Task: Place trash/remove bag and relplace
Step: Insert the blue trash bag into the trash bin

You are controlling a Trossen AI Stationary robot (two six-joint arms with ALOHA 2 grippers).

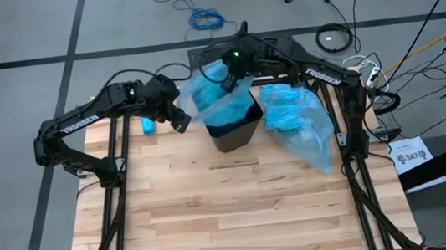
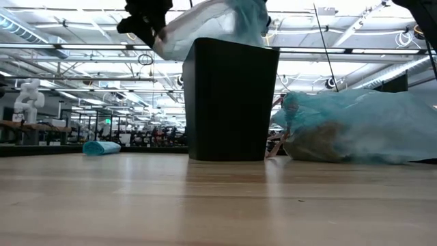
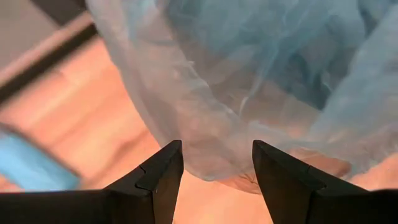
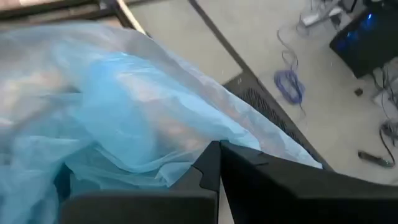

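Wooden table [image 1: 241,207] holding black bin [image 1: 236,126] beside full blue bag [image 1: 297,121]; left gripper [image 3: 214,171] spread apart at fresh liner [image 1: 211,93], right gripper [image 4: 217,163] clenched on liner.

Desk [image 1: 242,215] front half open to passage. Far edge obstructed: black bin [image 1: 234,128] at centre, draped by loose blue bag [image 1: 207,97]; filled blue bag [image 1: 298,121] just right; small blue roll [image 1: 148,125] left

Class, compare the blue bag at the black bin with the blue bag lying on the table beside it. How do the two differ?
The bag at the bin is held up over the black bin and looks empty; the bag on the table lies slumped and bulges with brownish contents. The right gripper pinches the first; nothing touches the second. Both are thin, translucent, light-blue plastic.
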